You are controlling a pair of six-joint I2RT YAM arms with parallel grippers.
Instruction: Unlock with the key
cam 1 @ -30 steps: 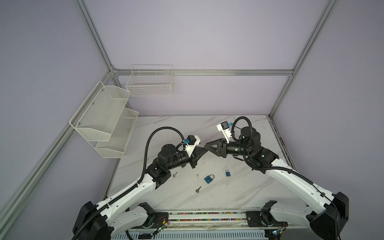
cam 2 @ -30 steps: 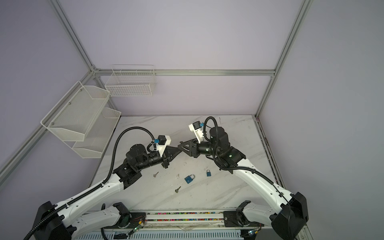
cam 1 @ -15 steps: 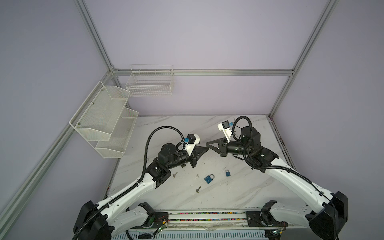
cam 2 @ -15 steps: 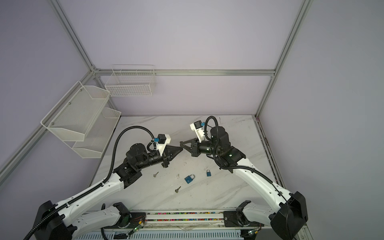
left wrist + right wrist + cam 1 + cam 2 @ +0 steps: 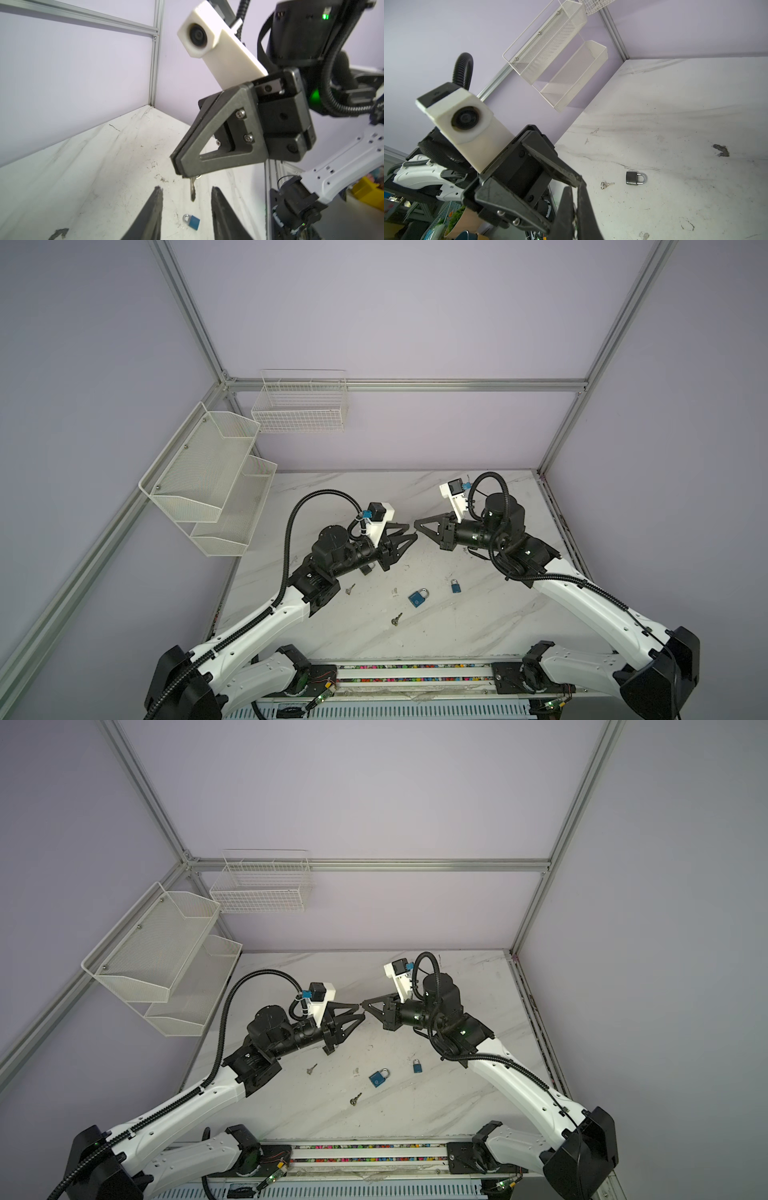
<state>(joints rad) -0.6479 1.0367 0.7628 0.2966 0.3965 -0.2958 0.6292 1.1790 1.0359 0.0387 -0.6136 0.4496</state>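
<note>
Right gripper (image 5: 179,169) clenched on key (image 5: 192,190), blade sticking out past tips | left gripper (image 5: 410,530) parted, I see its jaws flanking the key without touching

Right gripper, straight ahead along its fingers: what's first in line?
The left gripper. Its open jaws face the right gripper tip to tip, on either side of the key that the right one pinches. Whether the tips touch is unclear.

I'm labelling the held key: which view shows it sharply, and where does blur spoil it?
Left wrist view: the key hanging from the shut right pincer is fairly sharp. Right wrist view: that pincer's fingers are dark, close and blurred, key unreadable. Both top views: even light, key too small to see.
</note>
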